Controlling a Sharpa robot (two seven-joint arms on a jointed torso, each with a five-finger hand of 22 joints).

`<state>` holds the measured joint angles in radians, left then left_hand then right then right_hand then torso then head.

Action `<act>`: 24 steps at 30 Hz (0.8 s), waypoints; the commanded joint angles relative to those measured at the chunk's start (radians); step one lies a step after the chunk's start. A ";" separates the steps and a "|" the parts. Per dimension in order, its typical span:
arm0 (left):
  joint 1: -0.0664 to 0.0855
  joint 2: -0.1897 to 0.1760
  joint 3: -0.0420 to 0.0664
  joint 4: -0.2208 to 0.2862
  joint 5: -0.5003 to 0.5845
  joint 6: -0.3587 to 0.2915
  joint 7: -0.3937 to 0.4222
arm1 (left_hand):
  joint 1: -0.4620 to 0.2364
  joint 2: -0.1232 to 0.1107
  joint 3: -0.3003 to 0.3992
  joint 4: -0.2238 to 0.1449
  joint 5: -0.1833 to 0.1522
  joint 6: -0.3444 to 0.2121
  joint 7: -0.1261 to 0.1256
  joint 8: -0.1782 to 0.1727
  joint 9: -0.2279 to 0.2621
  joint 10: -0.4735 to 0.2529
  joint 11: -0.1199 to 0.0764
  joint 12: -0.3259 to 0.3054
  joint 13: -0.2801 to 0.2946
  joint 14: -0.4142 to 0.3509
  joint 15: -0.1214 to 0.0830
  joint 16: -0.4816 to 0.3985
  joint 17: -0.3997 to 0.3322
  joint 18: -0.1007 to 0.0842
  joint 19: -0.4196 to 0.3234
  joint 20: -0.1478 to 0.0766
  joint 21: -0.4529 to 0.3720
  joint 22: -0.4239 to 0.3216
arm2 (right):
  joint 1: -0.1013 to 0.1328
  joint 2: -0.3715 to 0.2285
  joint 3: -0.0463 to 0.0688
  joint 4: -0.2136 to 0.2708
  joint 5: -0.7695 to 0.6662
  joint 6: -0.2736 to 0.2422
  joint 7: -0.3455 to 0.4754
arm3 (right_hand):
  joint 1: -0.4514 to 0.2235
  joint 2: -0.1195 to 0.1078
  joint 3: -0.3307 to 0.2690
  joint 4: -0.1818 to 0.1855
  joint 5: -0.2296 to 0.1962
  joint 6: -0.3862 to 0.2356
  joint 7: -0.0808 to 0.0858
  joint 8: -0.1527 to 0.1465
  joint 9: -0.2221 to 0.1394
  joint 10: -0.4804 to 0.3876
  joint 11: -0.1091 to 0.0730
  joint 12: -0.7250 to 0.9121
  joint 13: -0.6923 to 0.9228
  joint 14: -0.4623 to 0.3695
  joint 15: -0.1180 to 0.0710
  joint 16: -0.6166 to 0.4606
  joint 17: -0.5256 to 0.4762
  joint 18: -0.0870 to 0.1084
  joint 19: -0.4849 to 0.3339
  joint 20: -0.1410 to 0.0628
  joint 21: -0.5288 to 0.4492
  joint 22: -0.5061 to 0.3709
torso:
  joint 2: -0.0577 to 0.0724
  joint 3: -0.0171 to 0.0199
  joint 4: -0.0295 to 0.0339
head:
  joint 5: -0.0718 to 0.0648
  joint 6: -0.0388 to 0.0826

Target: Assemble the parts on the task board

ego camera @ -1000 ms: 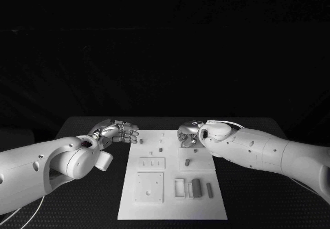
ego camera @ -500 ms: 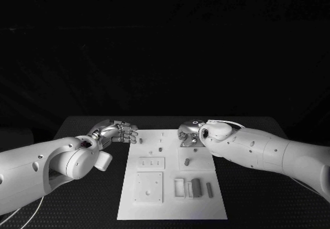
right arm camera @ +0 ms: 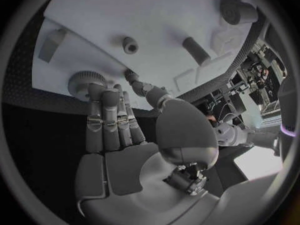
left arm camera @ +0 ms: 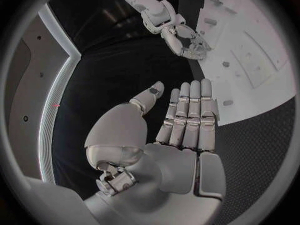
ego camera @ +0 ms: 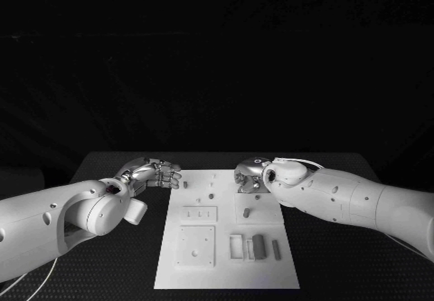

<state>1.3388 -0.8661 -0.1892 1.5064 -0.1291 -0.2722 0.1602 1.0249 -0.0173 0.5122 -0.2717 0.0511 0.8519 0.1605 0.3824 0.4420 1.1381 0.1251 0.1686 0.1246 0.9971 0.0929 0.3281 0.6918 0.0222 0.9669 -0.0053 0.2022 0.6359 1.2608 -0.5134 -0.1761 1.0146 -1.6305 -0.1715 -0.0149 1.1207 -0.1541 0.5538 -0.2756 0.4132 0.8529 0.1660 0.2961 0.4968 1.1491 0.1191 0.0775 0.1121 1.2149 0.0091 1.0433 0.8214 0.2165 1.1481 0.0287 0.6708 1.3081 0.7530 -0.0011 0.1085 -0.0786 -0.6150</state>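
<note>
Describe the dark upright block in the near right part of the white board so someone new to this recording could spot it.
Start at the task board, the white plate in the middle of the black table, and go to its near right corner. Several narrow pieces stand there side by side. The dark block is the middle one: darker and thicker than the pale frame and the slimmer grey bar flanking it.

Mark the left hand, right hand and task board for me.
left hand [ego camera: 155, 174], head view, on the curled fingers
right hand [ego camera: 248, 174], head view, middle of the hand
task board [ego camera: 228, 273], head view, bare near part of the plate
</note>
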 commanded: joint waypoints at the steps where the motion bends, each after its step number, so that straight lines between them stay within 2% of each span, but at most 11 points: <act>1: 0.001 0.003 0.001 -0.001 0.006 0.019 0.005 | -0.005 -0.005 -0.002 0.003 0.000 -0.002 0.008 -0.004 -0.002 0.000 0.004 -0.006 -0.001 0.001 0.005 -0.006 0.001 0.018 0.003 0.003 -0.005 0.001 | -0.013 -0.002 -0.008 0.007 -0.038 0.048 -0.006 | -0.001 -0.007 -0.003 0.003 -0.005 0.006 0.000 0.004 0.001 0.007 0.000 0.007 0.002 -0.006 -0.003 0.007 -0.001 0.045 -0.007 -0.001 0.005 0.026 | 0.002 -0.0003 0.0003 | -0.001 -0.001; 6: 0.001 0.003 0.001 -0.001 0.006 0.019 0.005 | -0.005 -0.004 -0.002 0.004 0.000 -0.002 0.008 -0.004 -0.002 0.000 0.004 -0.007 -0.001 0.001 0.005 -0.006 0.001 0.018 0.003 0.003 -0.005 0.002 | -0.013 -0.011 -0.008 0.015 -0.039 0.042 -0.009 | -0.001 -0.007 -0.003 0.003 -0.005 0.006 0.000 0.004 0.001 0.007 0.000 0.007 0.002 -0.006 -0.003 0.007 -0.001 0.045 -0.007 -0.001 0.005 0.026 | 0.005 -0.0005 0.0001 | -0.002 0.002; 9: 0.001 0.004 0.000 -0.004 0.007 0.020 0.004 | -0.005 -0.004 -0.002 0.004 0.000 -0.002 0.008 -0.004 -0.002 0.000 0.004 -0.007 -0.001 0.001 0.005 -0.006 0.002 0.018 0.003 0.003 -0.005 0.002 | -0.013 -0.015 -0.008 0.019 -0.039 0.034 -0.008 | -0.001 -0.007 -0.003 0.003 -0.005 0.006 0.000 0.004 0.001 0.007 0.000 0.007 0.002 -0.006 -0.003 0.007 -0.001 0.045 -0.007 -0.001 0.005 0.026 | 0.005 -0.0004 0.0006 | -0.002 -0.001; 13: 0.001 0.006 0.000 -0.009 0.009 0.021 0.004 | -0.006 -0.004 -0.002 0.005 0.000 -0.002 0.008 -0.004 -0.003 0.001 0.004 -0.008 -0.002 0.001 0.005 -0.007 0.002 0.018 0.003 0.003 -0.006 0.002 | -0.013 -0.017 -0.008 0.024 -0.035 0.009 -0.003 | -0.001 -0.007 -0.003 0.003 -0.005 0.006 0.000 0.004 0.001 0.007 0.000 0.007 0.002 -0.006 -0.003 0.007 -0.001 0.045 -0.007 -0.001 0.005 0.026 | 0.005 -0.0002 0.0001 | -0.003 0.001; 14: 0.001 0.007 0.000 -0.010 0.009 0.021 0.004 | -0.006 -0.003 -0.002 0.005 0.000 -0.002 0.008 -0.005 -0.003 0.001 0.004 -0.008 -0.002 0.001 0.005 -0.007 0.002 0.018 0.003 0.003 -0.006 0.002 | -0.013 -0.017 -0.008 0.024 -0.033 0.002 -0.003 | -0.004 -0.005 -0.005 0.007 -0.006 0.027 0.000 0.016 0.007 0.038 -0.008 0.025 0.012 -0.003 -0.009 0.011 -0.001 0.045 -0.005 -0.001 0.009 0.027 | 0.006 -0.0004 0.0006 | -0.003 0.000; 17: 0.001 0.007 0.000 -0.011 0.010 0.022 0.004 | -0.006 -0.003 -0.002 0.005 0.000 -0.002 0.008 -0.005 -0.003 0.001 0.004 -0.008 -0.002 0.001 0.005 -0.007 0.002 0.018 0.003 0.003 -0.006 0.002 | -0.013 -0.018 -0.008 0.027 -0.032 -0.017 -0.001 | -0.002 -0.003 -0.004 0.008 -0.005 0.030 0.000 0.018 0.010 0.040 -0.012 0.027 0.018 -0.003 -0.014 0.015 -0.003 0.045 -0.004 -0.003 0.014 0.026 | 0.006 -0.0004 0.0006 | -0.004 0.000; 24: 0.001 0.006 0.000 -0.011 0.010 0.021 0.004 | -0.006 -0.003 -0.002 0.006 0.000 -0.002 0.008 -0.005 -0.003 0.001 0.004 -0.009 -0.002 0.001 0.005 -0.008 0.002 0.018 0.003 0.003 -0.006 0.002 | -0.013 -0.022 -0.008 0.038 -0.012 -0.077 0.006 | -0.007 -0.003 -0.005 0.013 -0.004 0.029 0.000 0.017 0.012 0.036 -0.013 0.027 0.025 -0.003 -0.016 0.020 -0.007 0.045 -0.004 -0.004 0.021 0.025 | 0.007 -0.0002 0.0006 | -0.004 0.002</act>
<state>1.3385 -0.8616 -0.1894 1.4937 -0.1260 -0.2668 0.1582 1.0249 -0.0172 0.5122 -0.2717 0.0511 0.8520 0.1605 0.3824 0.4398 1.1380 0.1251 0.1649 0.1238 0.9970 0.0929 0.3243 0.6927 0.0218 0.9669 -0.0053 0.2022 0.6366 1.2566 -0.5359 -0.1788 1.0478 -1.6447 -0.2327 -0.0187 1.1207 -0.1540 0.5478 -0.2671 0.4114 0.8780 0.1662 0.3107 0.5074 1.1850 0.1088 0.1004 0.1373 1.2116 -0.0015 1.0586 0.8154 0.2165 1.1450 0.0289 0.6896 1.3079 0.7593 -0.0013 0.1089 -0.0827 -0.6145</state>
